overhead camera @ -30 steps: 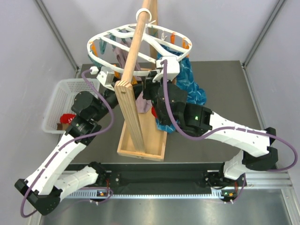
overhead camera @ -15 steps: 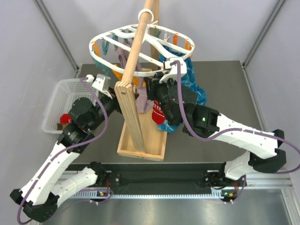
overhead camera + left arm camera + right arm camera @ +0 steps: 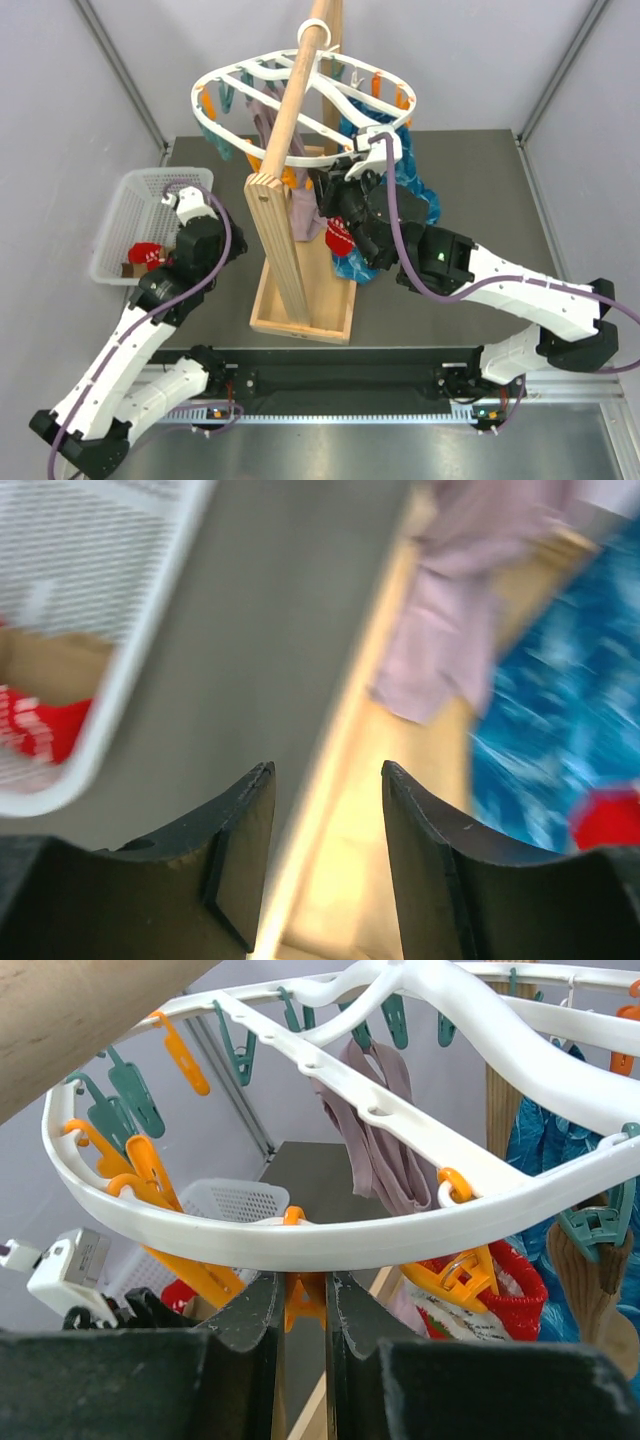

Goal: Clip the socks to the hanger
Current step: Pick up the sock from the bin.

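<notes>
Orange peg point(image 3: 303, 1307) — right end effector point(image 3: 302, 1288) (raised high) pinches it.

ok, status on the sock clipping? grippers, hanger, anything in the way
Left gripper open, empty, beside the basket. Right gripper shut on an orange peg under the hanger rim. Red sock hangs at the next peg. Wooden pole between the arms.

Bright, even light; left wrist view motion-blurred, hanger point(image 3: 380, 1240) sharp in right wrist view.
</notes>
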Available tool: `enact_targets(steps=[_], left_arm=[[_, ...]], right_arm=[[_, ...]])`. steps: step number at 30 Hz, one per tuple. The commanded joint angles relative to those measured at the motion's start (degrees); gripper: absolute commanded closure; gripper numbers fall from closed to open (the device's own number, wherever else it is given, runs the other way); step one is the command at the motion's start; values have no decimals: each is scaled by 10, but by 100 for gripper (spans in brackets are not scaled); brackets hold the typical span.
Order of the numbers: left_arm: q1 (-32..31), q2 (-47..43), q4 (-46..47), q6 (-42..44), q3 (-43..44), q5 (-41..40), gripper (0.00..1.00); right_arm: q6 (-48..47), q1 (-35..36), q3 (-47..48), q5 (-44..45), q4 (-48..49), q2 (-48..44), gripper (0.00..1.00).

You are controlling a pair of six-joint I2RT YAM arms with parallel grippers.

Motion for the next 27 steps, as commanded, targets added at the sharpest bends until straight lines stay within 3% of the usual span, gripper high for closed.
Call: enact_targets(steps=[1,6,8,11,19,27], left_arm=[[64,29,-38,-27,32,-50,48],[266,106,-20,-30,35,102,47],[334,137,-29,-47,44,102,46],[381,179,-20,-64,47,64,31],[455,389,-53,-122,132,-6,34],[534,477,20,-144,122,-8,35]], right_arm=[[4,-10,-12,-4,-8,-20,100],[4,-15,-25,-9,-10,-33,100],[4,-17,-29,-11,-13,-38,100],[4,-18,-34,-18,-14,-46,100],[-3,-21,-22,-26,-31,-42,100],[2,-21,-5,-22,-56,-32,100]])
